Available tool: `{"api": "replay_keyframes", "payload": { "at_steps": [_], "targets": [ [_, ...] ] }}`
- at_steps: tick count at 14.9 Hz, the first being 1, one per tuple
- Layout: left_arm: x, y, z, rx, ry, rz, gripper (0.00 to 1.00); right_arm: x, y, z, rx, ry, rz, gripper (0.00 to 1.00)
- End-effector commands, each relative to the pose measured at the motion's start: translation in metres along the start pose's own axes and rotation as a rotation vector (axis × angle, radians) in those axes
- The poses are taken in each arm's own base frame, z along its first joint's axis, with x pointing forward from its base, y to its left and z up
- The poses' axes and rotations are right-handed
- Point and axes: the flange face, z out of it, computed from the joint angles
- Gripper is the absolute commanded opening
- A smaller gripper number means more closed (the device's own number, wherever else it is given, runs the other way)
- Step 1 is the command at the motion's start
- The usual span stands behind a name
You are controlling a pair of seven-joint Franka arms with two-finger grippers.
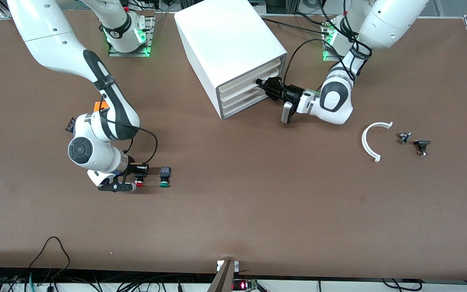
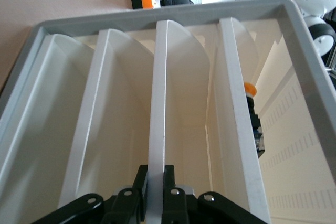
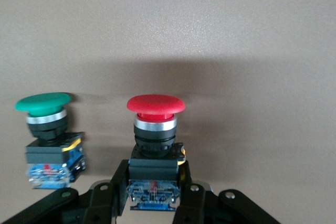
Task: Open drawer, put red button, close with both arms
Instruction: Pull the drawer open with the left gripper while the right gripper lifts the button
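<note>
While the left tool (image 1: 266, 86) pinches the white plastic drawer's (image 2: 157, 103) front lip, the right tool (image 1: 138, 177) clasps the red-capped, black-bodied button (image 3: 155, 145).

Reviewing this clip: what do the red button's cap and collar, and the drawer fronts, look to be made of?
The red button has a cap that looks like smooth, slightly glossy red plastic; its collar looks like bright metal, or chromed plastic, given the silvery sheen. The drawer fronts look like matte, slightly translucent white plastic: thin, evenly coloured walls with soft light showing through.
</note>
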Motion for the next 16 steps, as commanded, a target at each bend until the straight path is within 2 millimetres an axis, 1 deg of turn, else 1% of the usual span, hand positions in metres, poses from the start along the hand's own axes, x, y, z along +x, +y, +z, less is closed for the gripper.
{"api": "replay_keyframes", "payload": {
  "at_steps": [1, 2, 3, 5, 6, 7, 8, 9, 10, 11, 13, 15, 16],
  "targets": [
    [0.021, 0.007, -0.026, 0.016, 0.056, -0.026, 0.00, 0.007, -0.019, -0.040, 0.006, -0.038, 0.105, 0.00],
    [0.030, 0.008, -0.039, 0.034, 0.052, -0.024, 0.00, 0.005, -0.031, -0.052, 0.008, -0.036, 0.140, 0.00],
    [0.038, 0.005, -0.051, 0.051, 0.039, -0.038, 0.00, 0.004, -0.038, -0.064, 0.013, -0.030, 0.183, 0.00],
    [0.050, 0.007, -0.078, 0.086, 0.029, -0.040, 0.00, -0.001, -0.056, -0.087, 0.027, -0.028, 0.279, 0.00],
    [0.055, 0.008, -0.090, 0.100, 0.030, -0.040, 0.00, -0.004, -0.064, -0.095, 0.027, -0.037, 0.324, 0.00],
    [0.062, 0.007, -0.103, 0.113, 0.032, -0.034, 0.00, -0.007, -0.075, -0.103, 0.031, -0.048, 0.369, 0.00],
    [0.069, 0.005, -0.117, 0.128, 0.031, -0.033, 0.00, -0.010, -0.090, -0.118, 0.043, -0.053, 0.419, 0.00],
    [0.074, 0.002, -0.127, 0.141, 0.026, -0.028, 0.00, -0.012, -0.103, -0.130, 0.048, -0.062, 0.482, 0.00],
    [0.078, -0.002, -0.135, 0.144, 0.025, -0.024, 0.00, -0.018, -0.123, -0.142, 0.051, -0.061, 0.525, 0.00],
    [0.082, -0.002, -0.143, 0.141, 0.023, -0.025, 0.00, -0.023, -0.141, -0.151, 0.059, -0.054, 0.564, 0.00],
    [0.089, 0.003, -0.150, 0.144, 0.011, -0.036, 0.00, -0.035, -0.175, -0.166, 0.073, -0.037, 0.635, 0.00],
    [0.092, 0.006, -0.154, 0.151, 0.011, -0.056, 0.00, -0.054, -0.211, -0.183, 0.088, -0.018, 0.710, 0.00],
    [0.092, 0.006, -0.154, 0.151, 0.012, -0.067, 0.22, -0.063, -0.227, -0.188, 0.093, -0.012, 0.736, 0.00]
  ]
}}
